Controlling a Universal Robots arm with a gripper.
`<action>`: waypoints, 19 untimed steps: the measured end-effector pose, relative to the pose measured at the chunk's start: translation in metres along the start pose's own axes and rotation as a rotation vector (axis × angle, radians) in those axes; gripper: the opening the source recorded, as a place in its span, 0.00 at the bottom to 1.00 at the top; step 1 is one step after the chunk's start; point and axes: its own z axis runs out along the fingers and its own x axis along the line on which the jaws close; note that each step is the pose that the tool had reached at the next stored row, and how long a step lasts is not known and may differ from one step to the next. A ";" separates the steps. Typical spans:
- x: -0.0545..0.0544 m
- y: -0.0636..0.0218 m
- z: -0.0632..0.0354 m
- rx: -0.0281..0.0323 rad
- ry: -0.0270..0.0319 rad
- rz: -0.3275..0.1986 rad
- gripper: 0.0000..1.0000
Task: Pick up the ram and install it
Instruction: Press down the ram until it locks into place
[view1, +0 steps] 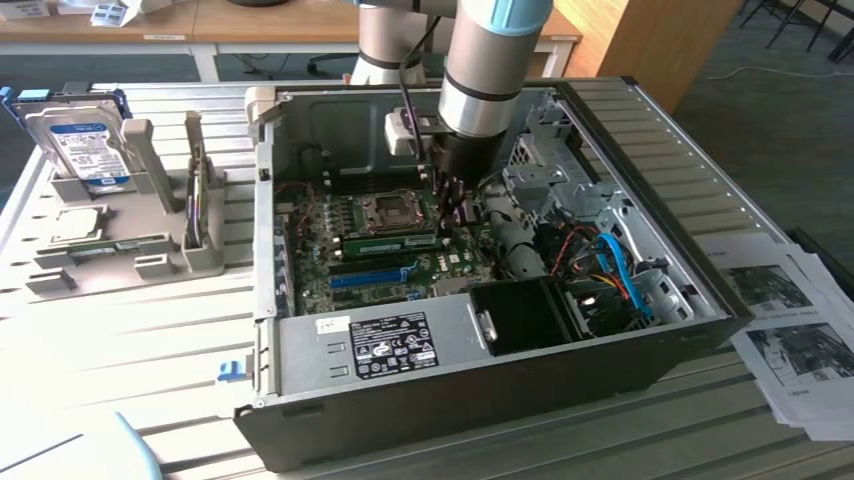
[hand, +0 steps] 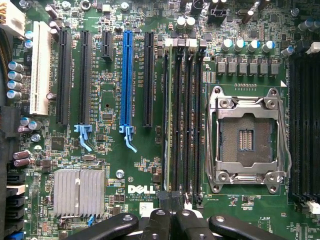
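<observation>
claw (hand: 170, 212) closed above the ram (view1: 391, 243), seemingly seated; case (view1: 441, 400) on slatted table (view1: 147, 330), office behind

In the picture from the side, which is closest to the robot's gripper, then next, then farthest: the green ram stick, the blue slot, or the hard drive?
From the gripper, inside the computer case:
1. The ram, on the motherboard just below it.
2. The blue slot, a little farther down the board.
3. The hard drive, standing in the rack outside the case, at the exterior view's left.
</observation>
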 end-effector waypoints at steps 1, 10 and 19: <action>0.000 0.0000 0.0001 0.0001 0.0000 0.000 0.09; 0.000 0.0000 0.0003 0.0000 0.0000 0.000 0.09; 0.000 0.0001 -0.0021 0.0000 -0.0001 0.000 0.09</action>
